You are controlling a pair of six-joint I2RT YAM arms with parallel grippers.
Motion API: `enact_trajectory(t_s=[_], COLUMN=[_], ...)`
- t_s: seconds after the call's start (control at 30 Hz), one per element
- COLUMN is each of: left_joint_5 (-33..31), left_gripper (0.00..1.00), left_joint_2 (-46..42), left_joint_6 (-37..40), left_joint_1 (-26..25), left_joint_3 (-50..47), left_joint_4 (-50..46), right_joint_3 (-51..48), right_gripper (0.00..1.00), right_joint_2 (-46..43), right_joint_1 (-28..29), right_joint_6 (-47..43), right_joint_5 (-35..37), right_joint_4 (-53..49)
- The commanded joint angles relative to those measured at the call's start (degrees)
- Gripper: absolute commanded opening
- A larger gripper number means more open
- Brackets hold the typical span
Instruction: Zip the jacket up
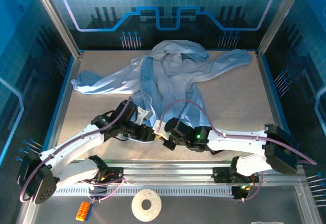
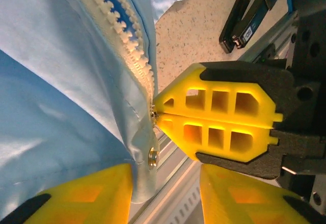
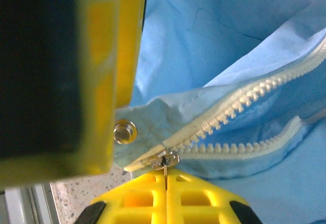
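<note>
Basically, right gripper (image 3: pixel 165 175) pinches the small metal zipper pull (image 3: pixel 164 160).
The left gripper (image 2: pixel 160 173), jaws spread, straddles the light blue crinkly jacket (image 1: pixel 168 76) hem.

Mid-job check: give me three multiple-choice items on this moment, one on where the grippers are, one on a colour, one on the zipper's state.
1. Where along the zipper of the jacket are both grippers working?
A. at the top, by the hood
B. at its bottom end, nearest the arm bases
C. halfway up

2. What colour are the zipper's teeth?
A. black
B. red
C. pale cream

3. How does the zipper stand?
A. closed all the way up
B. slider at the bottom, rows apart beyond it
C. slider gone

Answers:
1 B: the top view puts the left gripper and the right gripper at the jacket's near edge.
2 C: the teeth show cream against the light blue cloth.
3 B: the right gripper is shut on the pull under the slider, and the two rows spread apart past it.
</note>
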Motion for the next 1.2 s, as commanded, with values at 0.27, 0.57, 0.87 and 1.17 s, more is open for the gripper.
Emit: enact_trajectory(t_s=[0.27,0.57,0.87,1.17], left_joint_5=[-10.8,-12.4,-10.2,-11.3], left_gripper=[0.56,0.55,0.53,0.00], left_joint_2=[-18.6,-21.3,-16.7,-18.8], left_joint_6=[-18.5,-22.0,-22.2,-18.4], left_joint_1=[-0.9,-2.8,-3.8,-3.9], left_joint_3=[-15.4,-21.3,-22.7,-19.9], left_joint_4=[16.9,23.0,28.9,17.4], right_joint_3=[2.2,3.6,3.9,4.1], right_gripper=[0.00,0.00,0.00,0.00], right_joint_2=[2.6,4.4,4.1,2.9], right_joint_1=[-0.7,-0.8,-0.8,-0.8], right_joint_6=[3.5,4.5,5.8,6.9], right_joint_5=[-3.3,-4.5,-4.7,-2.5], right_joint_4=[3.3,3.6,4.1,2.9])
